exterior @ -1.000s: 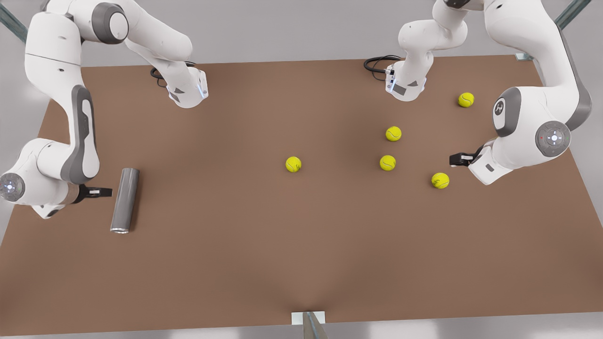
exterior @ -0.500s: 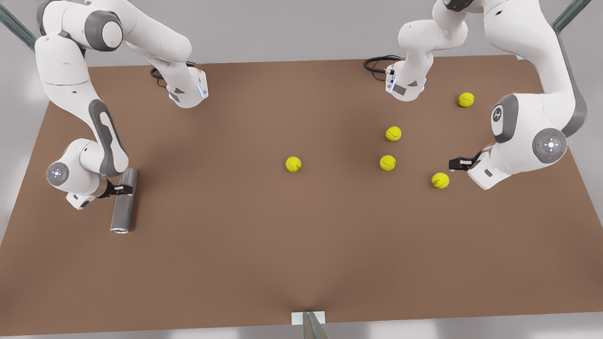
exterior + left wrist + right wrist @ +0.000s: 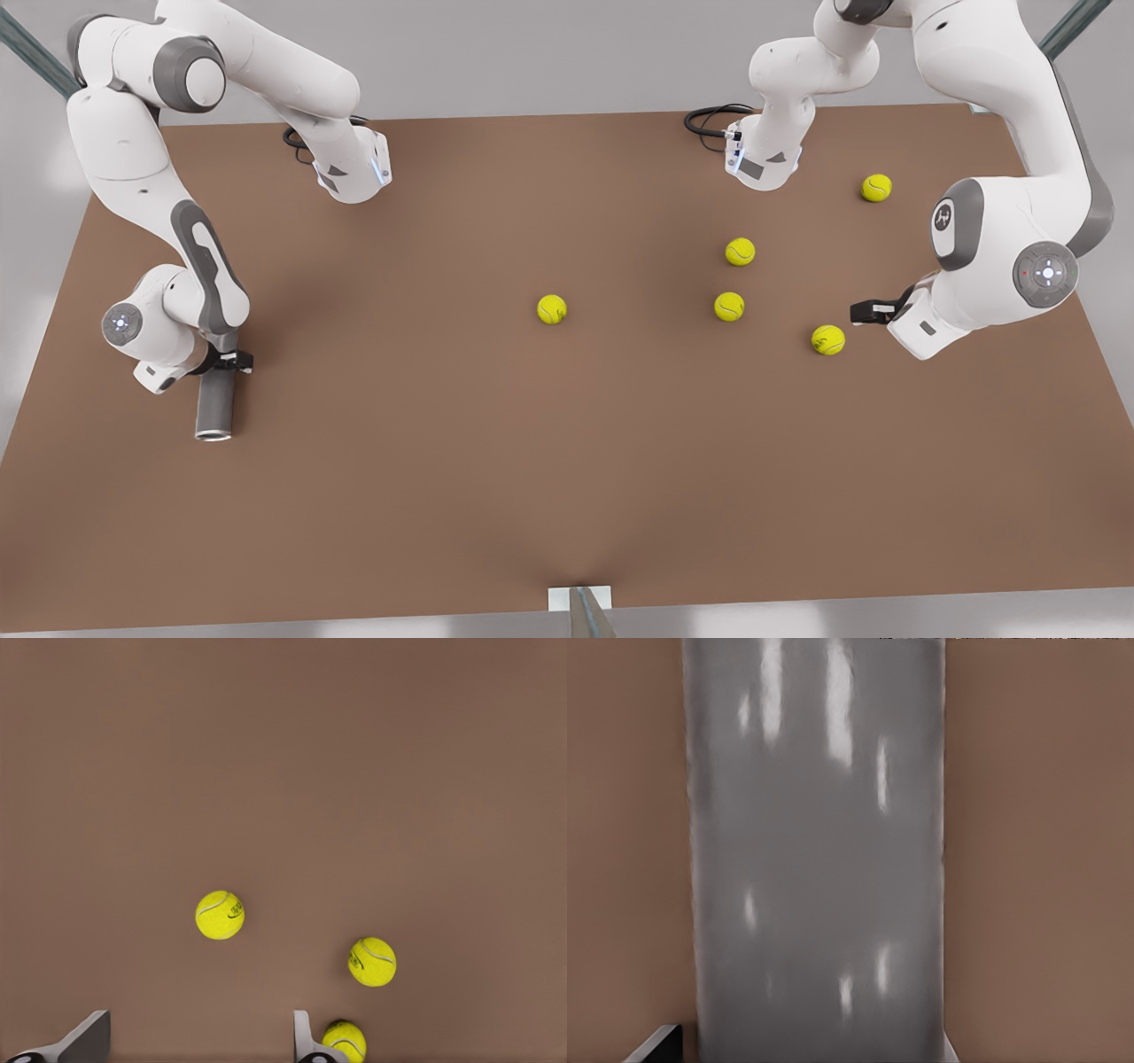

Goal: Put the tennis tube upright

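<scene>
The tennis tube (image 3: 215, 408) is a dark grey cylinder with a silvery rim at its near end, on the front view's left side of the brown table (image 3: 496, 461). My right gripper (image 3: 229, 361) is shut on its far part, and the tube looks tilted off the table. In the right wrist view the tube (image 3: 815, 850) fills the gap between the fingertips (image 3: 660, 1043). My left gripper (image 3: 864, 311) waits open on the front view's right, close to a tennis ball (image 3: 828, 340). Its fingers (image 3: 306, 1041) stand wide apart with nothing between them.
Several yellow-green tennis balls lie on the table's right half, among them one at the middle (image 3: 551, 309), one further right (image 3: 729, 307) and one at the back (image 3: 876, 188). The arm bases (image 3: 354, 168) (image 3: 762, 159) stand at the far edge.
My right gripper moved onto the tube and closed on it. The tube shifted slightly left and now looks shorter, its far end raised. The left gripper barely moved.
</scene>
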